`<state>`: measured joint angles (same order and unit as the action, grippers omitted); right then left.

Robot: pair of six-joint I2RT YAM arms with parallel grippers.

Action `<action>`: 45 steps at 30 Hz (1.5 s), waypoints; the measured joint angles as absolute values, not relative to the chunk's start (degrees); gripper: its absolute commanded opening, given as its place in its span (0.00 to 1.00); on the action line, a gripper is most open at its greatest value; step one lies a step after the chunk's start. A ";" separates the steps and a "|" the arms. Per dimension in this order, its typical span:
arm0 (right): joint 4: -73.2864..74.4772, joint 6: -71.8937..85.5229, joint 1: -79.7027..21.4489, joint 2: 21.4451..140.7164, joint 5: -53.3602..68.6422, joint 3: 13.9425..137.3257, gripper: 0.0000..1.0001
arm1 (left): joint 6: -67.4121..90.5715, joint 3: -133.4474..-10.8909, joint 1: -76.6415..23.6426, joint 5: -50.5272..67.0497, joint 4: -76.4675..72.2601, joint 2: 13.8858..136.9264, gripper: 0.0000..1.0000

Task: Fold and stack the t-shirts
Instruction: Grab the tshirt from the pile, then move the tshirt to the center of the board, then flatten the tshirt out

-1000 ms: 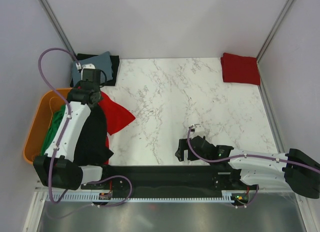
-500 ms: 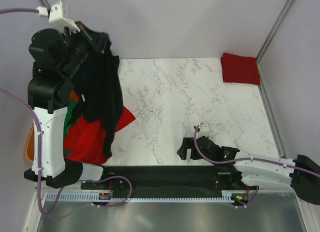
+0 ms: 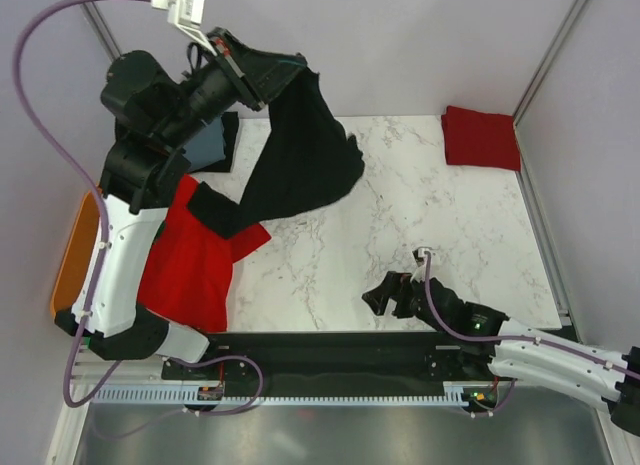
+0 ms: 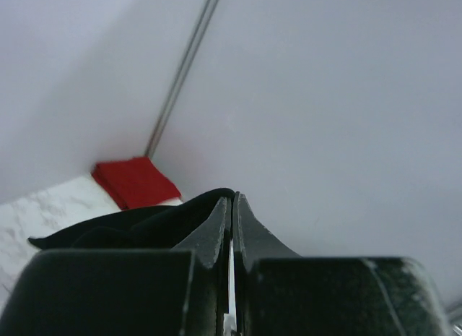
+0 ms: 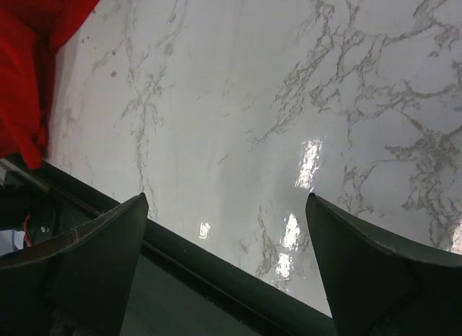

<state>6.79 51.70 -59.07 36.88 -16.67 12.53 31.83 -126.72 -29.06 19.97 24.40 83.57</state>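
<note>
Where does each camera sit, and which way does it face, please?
Top external: above, behind the arms, facing down onto the white marble table; both arms show, left gripper holding a black cloth t-shirt.
Left wrist: raised, facing the far right corner and a folded red cloth t-shirt; its shut fingers pinch the black shirt.
Right wrist: low, facing down at the table's near edge; spread fingers show, loose red cloth t-shirt at left.
Shared: top external and left wrist show the folded red t-shirt.

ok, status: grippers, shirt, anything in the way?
Left gripper shut on black t-shirt, held high at back left. Right gripper open, empty, low by front edge. Loose red t-shirt under its low end.
</note>
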 measured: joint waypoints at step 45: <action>64.34 61.30 -58.35 45.84 -49.10 56.05 0.98 | 42.72 -71.83 -44.21 4.27 31.81 78.06 0.71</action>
